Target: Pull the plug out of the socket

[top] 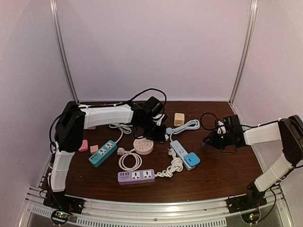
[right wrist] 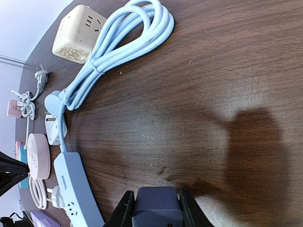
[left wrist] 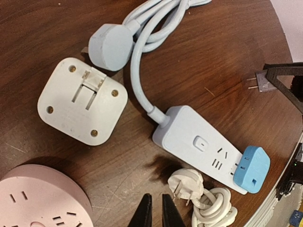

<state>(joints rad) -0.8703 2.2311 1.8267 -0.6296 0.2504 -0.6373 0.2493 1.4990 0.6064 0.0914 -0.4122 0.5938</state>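
Note:
My right gripper [right wrist: 156, 204] is shut on a dark grey-blue plug adapter [right wrist: 156, 210] and holds it just above the bare wood, apart from every socket. In the left wrist view the adapter [left wrist: 263, 83] shows at the right edge with its two prongs free. A light blue power strip [left wrist: 199, 142] lies to its left, with a blue adapter [left wrist: 251, 170] plugged into its near end. My left gripper [left wrist: 156, 212] is shut and empty, low over the table between the pink round socket [left wrist: 42, 198] and a loose white plug [left wrist: 187, 182]. In the top view the left gripper [top: 160, 132] is mid-table and the right gripper [top: 209, 140] is right of the strip [top: 180, 150].
A white square adapter [left wrist: 83, 106] lies prongs up. A beige cube socket [top: 179, 118] stands at the back. A teal strip [top: 102, 152] and a purple strip [top: 136, 176] with coiled white cords lie front left. Walls close in on three sides.

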